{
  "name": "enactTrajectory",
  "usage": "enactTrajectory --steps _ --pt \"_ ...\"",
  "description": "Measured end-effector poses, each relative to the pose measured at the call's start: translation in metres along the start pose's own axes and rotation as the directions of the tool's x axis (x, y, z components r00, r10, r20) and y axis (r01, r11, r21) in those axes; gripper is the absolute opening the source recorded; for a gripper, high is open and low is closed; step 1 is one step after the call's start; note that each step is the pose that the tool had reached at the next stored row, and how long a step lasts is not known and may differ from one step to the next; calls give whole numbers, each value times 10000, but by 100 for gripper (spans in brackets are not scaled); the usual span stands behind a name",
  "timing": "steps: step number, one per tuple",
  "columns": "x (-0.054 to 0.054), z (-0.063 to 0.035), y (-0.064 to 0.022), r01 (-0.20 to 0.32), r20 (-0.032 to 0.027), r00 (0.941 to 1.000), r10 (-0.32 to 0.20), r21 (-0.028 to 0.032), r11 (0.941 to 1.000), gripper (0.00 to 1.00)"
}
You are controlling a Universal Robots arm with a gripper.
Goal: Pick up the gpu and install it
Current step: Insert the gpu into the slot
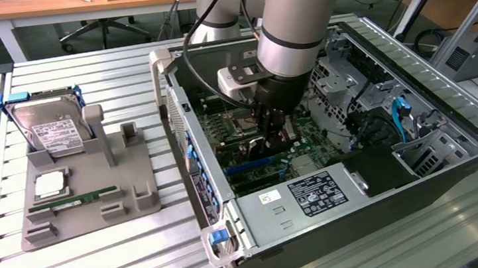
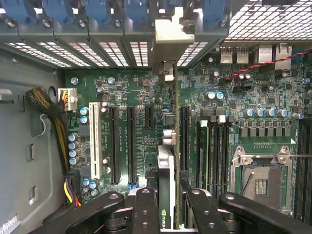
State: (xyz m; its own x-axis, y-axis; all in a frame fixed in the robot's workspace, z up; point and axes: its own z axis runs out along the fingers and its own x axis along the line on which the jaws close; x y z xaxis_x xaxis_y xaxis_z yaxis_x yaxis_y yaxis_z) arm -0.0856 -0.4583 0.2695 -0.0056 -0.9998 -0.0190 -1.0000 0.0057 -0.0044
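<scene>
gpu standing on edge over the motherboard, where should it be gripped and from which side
By its upper long edge, coming straight down, with the pincer on the two flat faces. The gpu is thin and stands on edge, its lower edge facing the motherboard slots, so that edge must stay free. The pincer holds it so.

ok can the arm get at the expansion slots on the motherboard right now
Probably yes: the case lies open, the end effector is inside it, holding the gpu edge-on over the motherboard, and nothing lies across the black slots.
</scene>
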Motion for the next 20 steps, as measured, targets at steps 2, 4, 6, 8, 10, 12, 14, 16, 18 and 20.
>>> enactTrajectory --steps 2,4,6,8,10,12,14,16,18,20 --pt "0 0 0 0 0 10000 0 0 10000 27" --pt "0 -1 6 1 -2 10000 -1 0 10000 27" --pt "0 0 14 0 -1 10000 0 1 10000 27" --pt "0 0 20 1 0 10000 -1 1 10000 27" --pt "0 0 27 0 -1 10000 0 0 10000 27" --pt "0 0 38 0 0 10000 0 1 10000 27" --pt "0 0 43 1 -1 10000 -1 0 10000 27" --pt "0 0 46 0 -1 10000 0 0 10000 27" --pt "0 0 52 -1 0 10000 1 0 10000 27" --pt "0 0 57 0 0 10000 0 1 10000 27"
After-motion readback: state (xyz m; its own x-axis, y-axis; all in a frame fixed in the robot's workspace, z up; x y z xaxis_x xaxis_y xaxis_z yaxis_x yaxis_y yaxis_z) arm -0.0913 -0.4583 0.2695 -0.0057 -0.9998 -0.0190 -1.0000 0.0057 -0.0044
